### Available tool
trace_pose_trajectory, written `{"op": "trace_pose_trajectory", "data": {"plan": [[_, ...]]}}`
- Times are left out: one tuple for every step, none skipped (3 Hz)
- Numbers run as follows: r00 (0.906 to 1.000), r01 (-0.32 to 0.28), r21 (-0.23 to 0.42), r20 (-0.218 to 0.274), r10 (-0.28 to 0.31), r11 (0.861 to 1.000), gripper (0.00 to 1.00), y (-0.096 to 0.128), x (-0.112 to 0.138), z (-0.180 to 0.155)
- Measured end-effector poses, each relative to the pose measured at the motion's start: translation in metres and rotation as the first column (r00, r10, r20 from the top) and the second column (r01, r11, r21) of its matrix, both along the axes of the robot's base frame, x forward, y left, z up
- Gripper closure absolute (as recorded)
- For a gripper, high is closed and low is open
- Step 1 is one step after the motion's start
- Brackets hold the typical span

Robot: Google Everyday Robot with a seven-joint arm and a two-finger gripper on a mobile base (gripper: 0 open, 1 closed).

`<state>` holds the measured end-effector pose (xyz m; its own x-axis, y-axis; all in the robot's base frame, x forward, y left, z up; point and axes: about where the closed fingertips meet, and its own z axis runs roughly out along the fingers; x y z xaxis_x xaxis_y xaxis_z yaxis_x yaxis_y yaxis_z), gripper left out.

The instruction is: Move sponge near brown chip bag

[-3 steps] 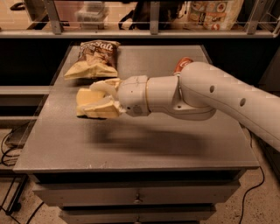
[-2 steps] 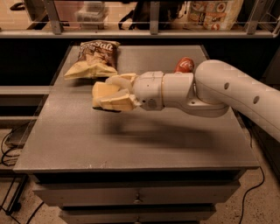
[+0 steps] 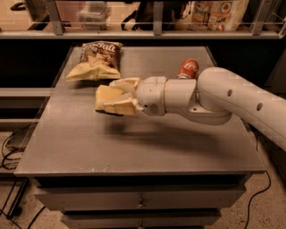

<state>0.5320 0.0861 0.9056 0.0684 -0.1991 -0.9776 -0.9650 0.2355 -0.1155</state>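
The brown chip bag [image 3: 94, 61] lies at the far left of the grey table [image 3: 134, 143], dark brown top away from me, pale yellow part toward me. My gripper [image 3: 117, 96] reaches in from the right on a white arm and is shut on the pale yellow sponge [image 3: 104, 96]. It holds the sponge a little above the table, just in front of and slightly right of the bag. The padded fingers [image 3: 124, 107] cover part of the sponge.
A red soda can [image 3: 188, 68] lies on the table behind my arm at the right. A shelf rail with packaged goods [image 3: 214, 13] runs along the back. Drawers [image 3: 140, 201] sit under the table's front edge.
My gripper with the sponge moved right first, then stayed at about the same place just in front of the chip bag. The bag and can have not moved.
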Motion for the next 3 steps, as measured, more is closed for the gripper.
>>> {"op": "trace_pose_trajectory", "data": {"plan": [[0.9975, 0.071, 0.015, 0.005, -0.071, 0.997, 1.0, -0.011, 0.029, -0.011], [0.9897, 0.142, 0.013, 0.017, -0.142, 0.99, 0.84, -0.029, 0.066, -0.017], [0.9795, 0.198, 0.009, 0.037, -0.198, 0.98, 0.6, -0.047, 0.099, -0.016]]}}
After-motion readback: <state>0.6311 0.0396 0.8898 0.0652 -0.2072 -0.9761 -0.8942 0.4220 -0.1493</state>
